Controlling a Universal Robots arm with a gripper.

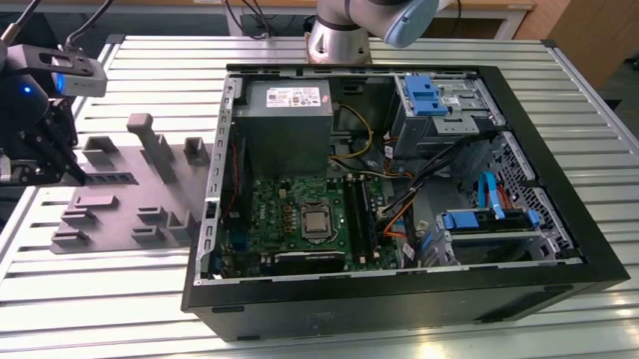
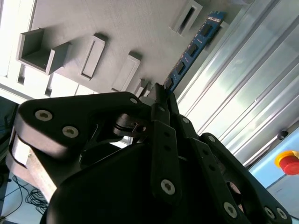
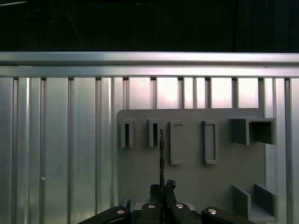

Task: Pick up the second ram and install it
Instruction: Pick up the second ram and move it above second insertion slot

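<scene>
Gripper (image 2: 160,93) clamped narrow on one end of second ram (image 2: 192,48). Stick extends over grey fixture plate (image 2: 131,23); contact with plate unclear.

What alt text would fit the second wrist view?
The black tool is shut on one end of the blue second ram, which sticks out from it, seen against the grey fixture plate and slatted metal table.

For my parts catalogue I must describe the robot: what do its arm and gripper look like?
The arm is silver-grey metal with a pale blue joint cap. The gripper is matte black, made of hinged link bars with silver screw heads. Thin dark cables reach its wrist.
</scene>
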